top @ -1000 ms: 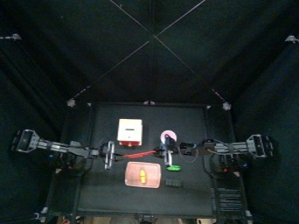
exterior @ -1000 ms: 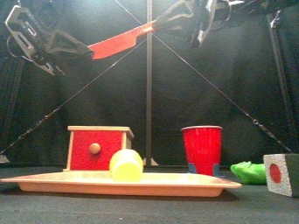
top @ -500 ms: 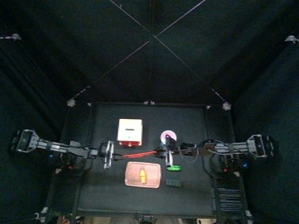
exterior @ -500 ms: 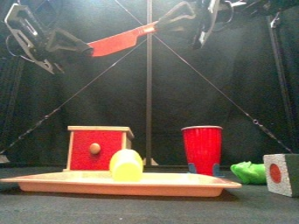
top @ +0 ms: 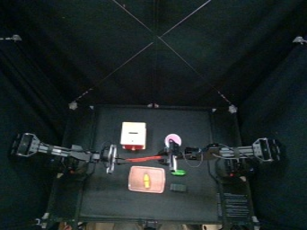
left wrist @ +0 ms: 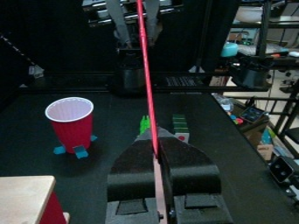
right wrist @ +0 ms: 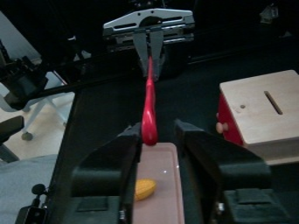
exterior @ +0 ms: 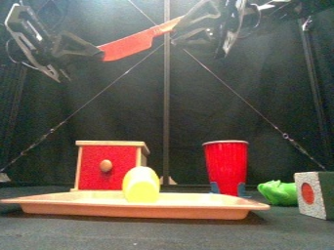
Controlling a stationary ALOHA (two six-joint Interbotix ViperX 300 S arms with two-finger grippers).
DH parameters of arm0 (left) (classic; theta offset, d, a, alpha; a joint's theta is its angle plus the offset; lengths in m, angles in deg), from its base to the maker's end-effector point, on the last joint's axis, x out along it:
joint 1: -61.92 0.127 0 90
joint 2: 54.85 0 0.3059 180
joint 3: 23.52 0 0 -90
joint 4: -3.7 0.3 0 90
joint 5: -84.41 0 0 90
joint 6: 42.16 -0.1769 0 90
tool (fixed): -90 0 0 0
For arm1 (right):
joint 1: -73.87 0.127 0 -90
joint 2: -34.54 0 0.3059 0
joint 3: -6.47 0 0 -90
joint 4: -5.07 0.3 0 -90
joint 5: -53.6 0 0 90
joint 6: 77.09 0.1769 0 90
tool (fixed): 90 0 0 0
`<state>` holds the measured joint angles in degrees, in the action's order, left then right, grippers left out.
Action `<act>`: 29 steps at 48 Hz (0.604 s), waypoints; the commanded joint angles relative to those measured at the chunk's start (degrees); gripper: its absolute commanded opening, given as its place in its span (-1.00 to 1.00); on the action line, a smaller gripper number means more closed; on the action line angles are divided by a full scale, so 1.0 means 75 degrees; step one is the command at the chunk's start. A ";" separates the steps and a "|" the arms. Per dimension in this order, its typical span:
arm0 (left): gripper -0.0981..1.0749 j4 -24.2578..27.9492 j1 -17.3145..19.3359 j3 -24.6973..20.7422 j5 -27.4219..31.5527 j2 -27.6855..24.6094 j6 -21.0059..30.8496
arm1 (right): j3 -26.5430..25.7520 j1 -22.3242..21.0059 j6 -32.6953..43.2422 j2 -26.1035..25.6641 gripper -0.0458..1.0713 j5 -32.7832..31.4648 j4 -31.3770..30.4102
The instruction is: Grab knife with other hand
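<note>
Top: knife (top: 144, 161) hanging mid-air between both arms, long axis running 9-to-3 above tabletop (top: 108, 117).

Front: left end effector (exterior: 81, 51) clamping one end, knife tilting up toward 2.

Left wrist: gripping blade.

Right wrist: right end effector (right wrist: 160, 133) spread wide around handle; needing squaring and firm closing before left releasing.

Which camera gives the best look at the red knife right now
The left wrist view: the knife runs its whole length from the left gripper to the right gripper. The front view shows it tilted, high above the table. The right wrist view foreshortens it. The top view shows only a small red strip.
</note>
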<state>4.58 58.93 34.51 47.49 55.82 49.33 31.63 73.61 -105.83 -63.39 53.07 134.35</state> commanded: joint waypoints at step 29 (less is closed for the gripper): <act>-0.45 0.0012 0.0199 0.0152 -0.0023 0.0152 -0.0023 | -0.0117 0.0445 0.0047 -0.0117 0.91 0.0480 0.0246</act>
<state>4.75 60.16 36.35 47.58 56.88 49.24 31.98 76.42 -105.56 -63.39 56.50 134.70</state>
